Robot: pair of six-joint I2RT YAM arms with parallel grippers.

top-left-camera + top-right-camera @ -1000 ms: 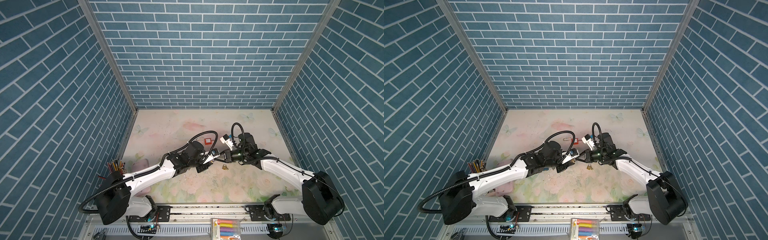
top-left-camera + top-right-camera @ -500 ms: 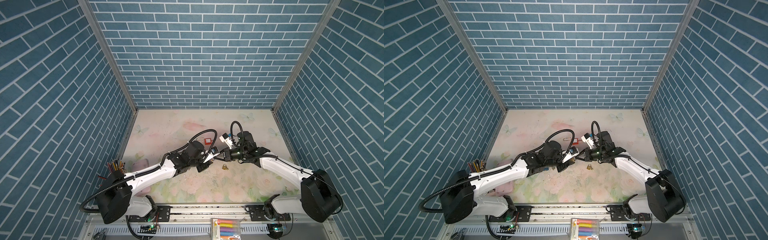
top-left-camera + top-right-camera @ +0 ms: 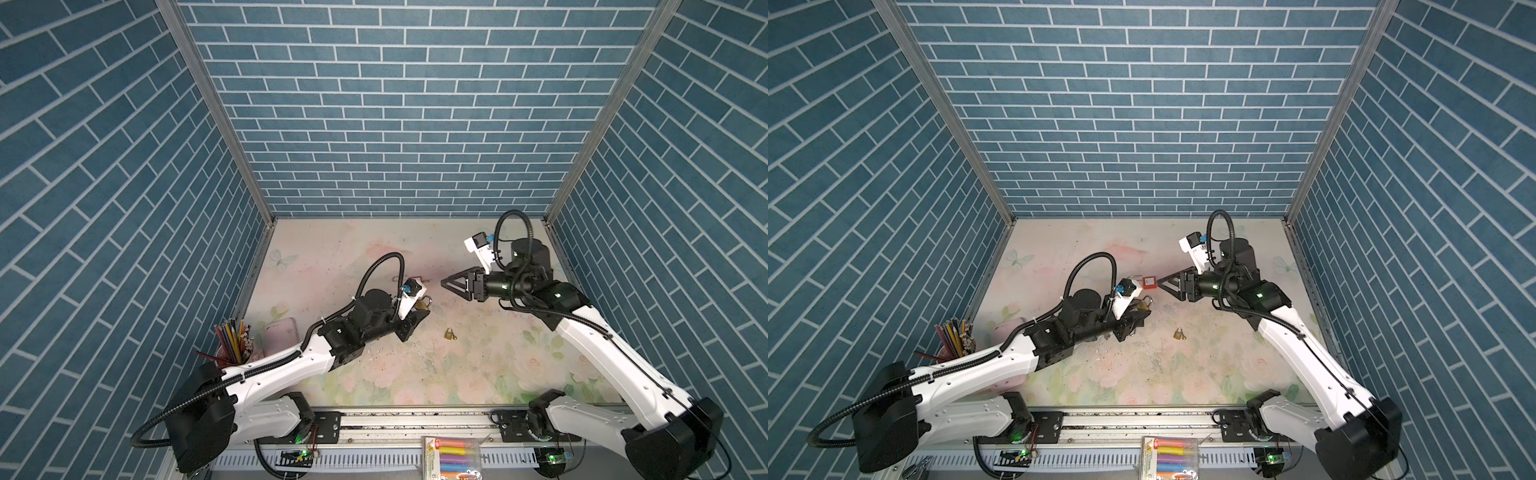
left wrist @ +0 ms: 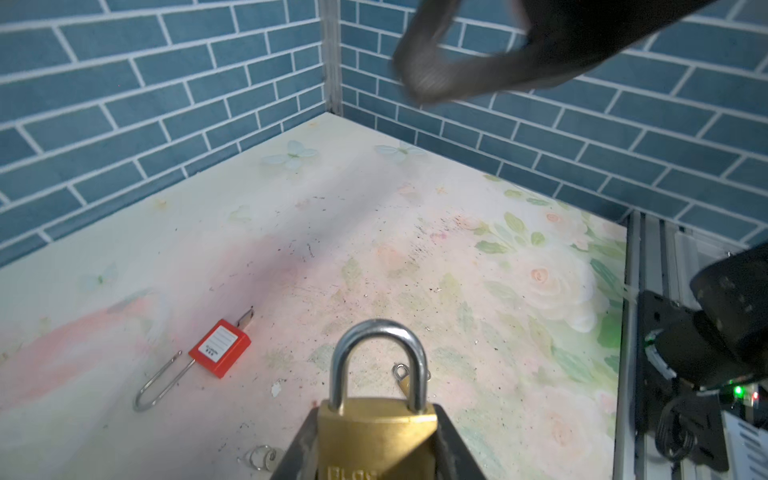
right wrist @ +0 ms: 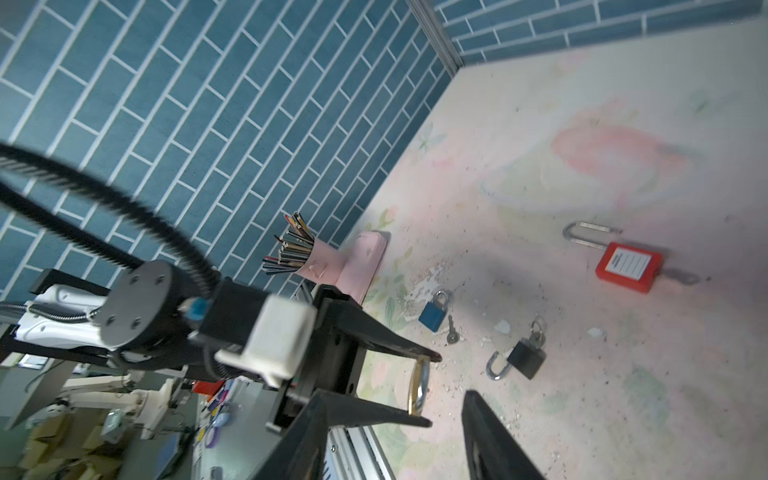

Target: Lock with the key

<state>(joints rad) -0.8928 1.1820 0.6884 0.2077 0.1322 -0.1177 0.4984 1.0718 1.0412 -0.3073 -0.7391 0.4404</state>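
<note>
A brass padlock (image 4: 376, 436) with its steel shackle seated in the body stands upright between the fingers of my left gripper (image 4: 374, 415), which is shut on it. In both top views it sits at the tip of my left gripper (image 3: 419, 316) near mid-table. My right gripper (image 3: 442, 282) hovers a short way right of it and farther back, apart from it. In the right wrist view my right gripper (image 5: 395, 392) is open and holds nothing. The padlock (image 5: 417, 386) shows edge-on there. Its keyhole is hidden, and I see no key in it.
On the table lie a red padlock (image 4: 220, 347) with an open shackle, a blue padlock (image 5: 434, 311) beside a loose key (image 5: 452, 332), a black padlock (image 5: 525, 357) and a small brass padlock (image 3: 449, 333). A pencil cup (image 3: 232, 345) and pink case (image 3: 282, 332) stand at the left wall.
My right gripper has opened and pulled back to the right, away from the brass padlock. The left gripper has risen with the padlock.
</note>
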